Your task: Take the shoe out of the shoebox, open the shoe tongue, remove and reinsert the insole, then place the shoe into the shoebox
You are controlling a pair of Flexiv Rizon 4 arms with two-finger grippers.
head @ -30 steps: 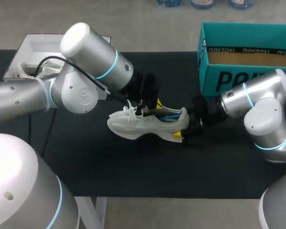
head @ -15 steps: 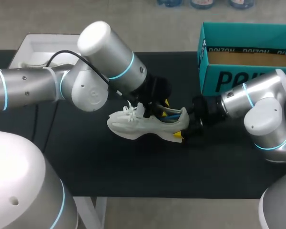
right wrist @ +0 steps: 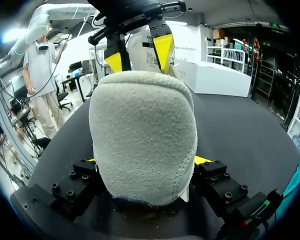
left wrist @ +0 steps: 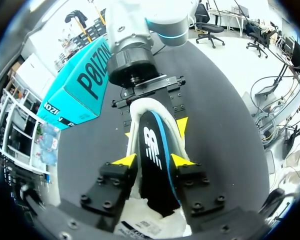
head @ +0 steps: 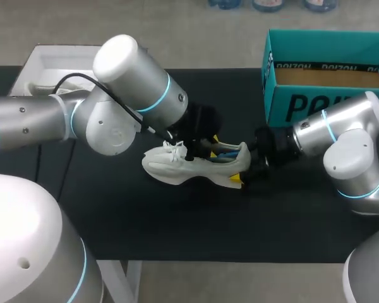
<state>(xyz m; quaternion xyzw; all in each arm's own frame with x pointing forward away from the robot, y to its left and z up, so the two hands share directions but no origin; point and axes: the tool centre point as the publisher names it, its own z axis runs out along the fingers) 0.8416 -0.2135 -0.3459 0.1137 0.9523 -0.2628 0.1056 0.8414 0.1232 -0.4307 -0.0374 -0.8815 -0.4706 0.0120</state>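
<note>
Left end effector (left wrist: pixel 153 160) pinches white shoe's (head: pixel 170 169) black insole (left wrist: pixel 154 187).

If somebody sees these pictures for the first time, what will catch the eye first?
A white shoe in the middle of the black table, held between both arms: the right hand grips its heel, the left hand pinches the black insole in its opening. Next, the open teal shoebox at the table's far right corner.

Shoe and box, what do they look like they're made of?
Shoe: soft matte fabric, maybe suede or fleece; the heel shows a fuzzy nap. Box: probably cardboard, printed teal outside, plain brown inside.
</note>
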